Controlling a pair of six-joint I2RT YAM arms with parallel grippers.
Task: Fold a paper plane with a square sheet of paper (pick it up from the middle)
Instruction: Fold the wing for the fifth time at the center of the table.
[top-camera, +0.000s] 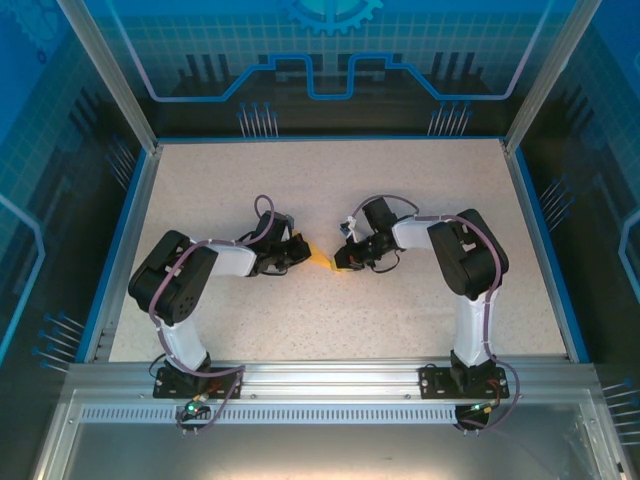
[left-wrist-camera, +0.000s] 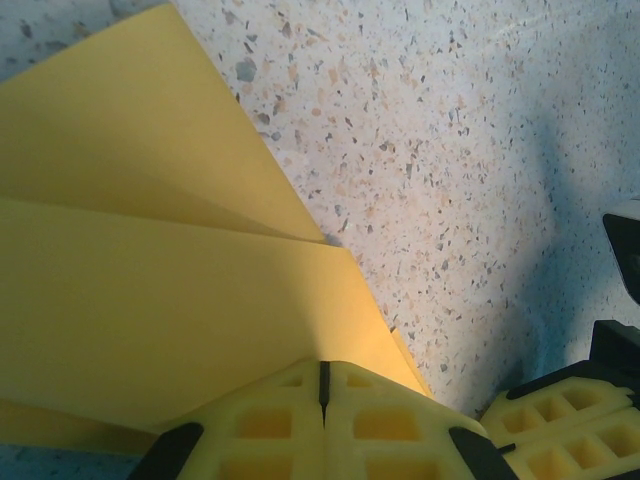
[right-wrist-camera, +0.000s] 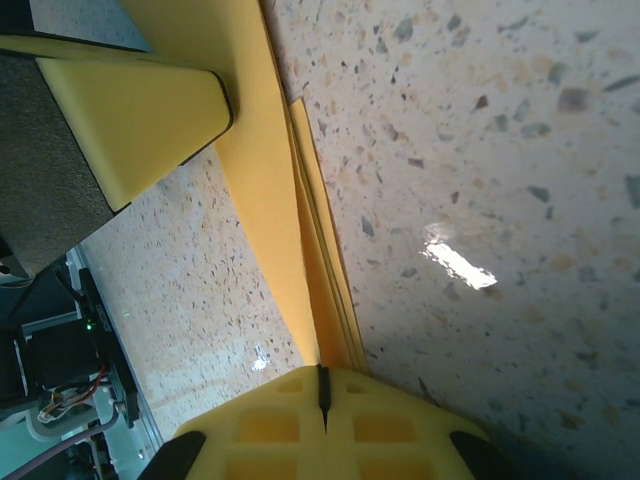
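1. The table (top-camera: 400, 180) has a pale speckled top. Both arms reach in from the near edge and meet near its middle.
2. The paper plane (left-wrist-camera: 150, 290) sits between the two grippers at the middle of the table. It is orange-yellow paper, already creased, with folded layers lying over one another and slanting edges that run to points.
3. The left gripper (top-camera: 298, 252) has its jaws pressed together, pinching the near edge of the paper plane. From its wrist camera, the seam between the yellow pads is a thin dark line and the sheet fans out beyond it.
4. The right gripper (right-wrist-camera: 322, 375) also has its jaws pressed together on the paper plane. From its wrist camera the paper shows edge-on, several thin layers running straight into the seam.
5. The two grippers are close together. A yellow finger of each shows at the edge of the other's wrist view, just beside the paper.
6. Seen from above, only a small orange wedge shows between the black gripper bodies.
7. I cannot tell whether the paper's lower edge touches the table or hangs just off it.
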